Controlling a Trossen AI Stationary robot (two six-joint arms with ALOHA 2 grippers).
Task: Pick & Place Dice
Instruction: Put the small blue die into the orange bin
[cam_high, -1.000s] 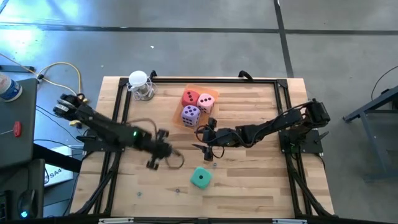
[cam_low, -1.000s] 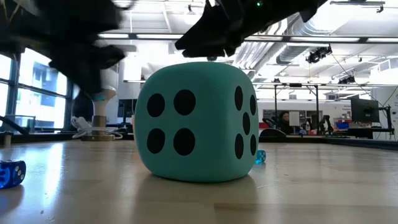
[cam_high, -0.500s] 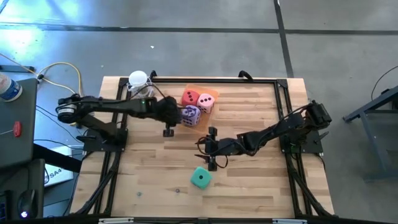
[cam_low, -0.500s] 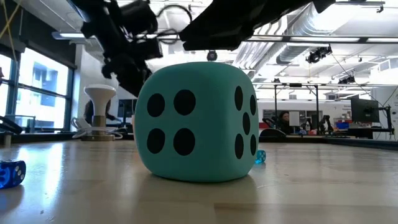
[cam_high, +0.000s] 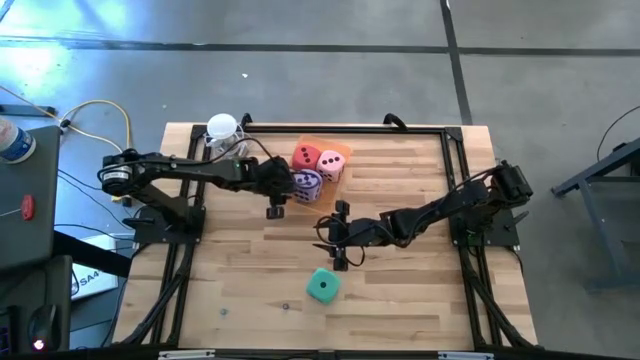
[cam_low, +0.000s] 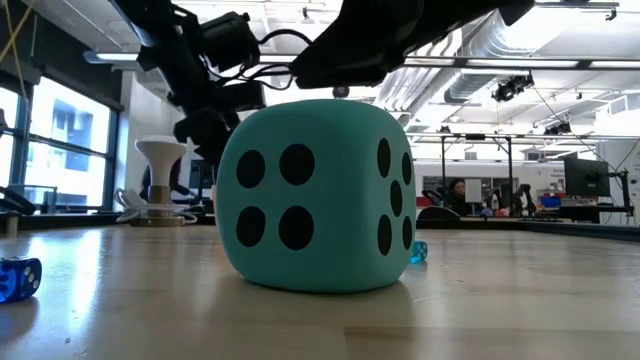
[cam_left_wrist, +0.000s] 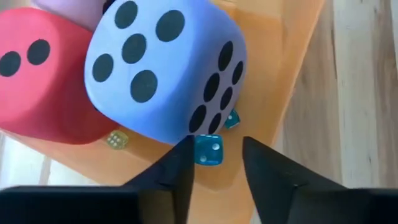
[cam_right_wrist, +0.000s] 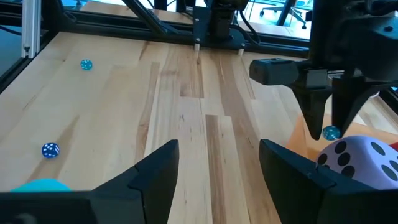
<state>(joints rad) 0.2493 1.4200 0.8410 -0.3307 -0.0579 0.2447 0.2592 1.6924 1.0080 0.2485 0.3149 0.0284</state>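
We find the left gripper (cam_left_wrist: 214, 163) with its two dark tapered fingers parted a little, just letting go of a small translucent blue die (cam_left_wrist: 207, 150) in the air between the tips, above the translucent orange rectangular tray (cam_left_wrist: 273, 81). Just beyond the tips sits the soft purple cube with dark pips (cam_left_wrist: 165, 71), rounded at its corners, touching the soft red cube (cam_left_wrist: 43, 93) beside it. The soft pink cube (cam_high: 331, 166) rests against both at the tray's far side.

The right gripper (cam_high: 338, 238) hangs over bare planked wood (cam_right_wrist: 186, 124), its fingers apart and empty. The matte teal-green cube (cam_high: 322, 286) stands on the table just beside these jaws, well apart from the tray.
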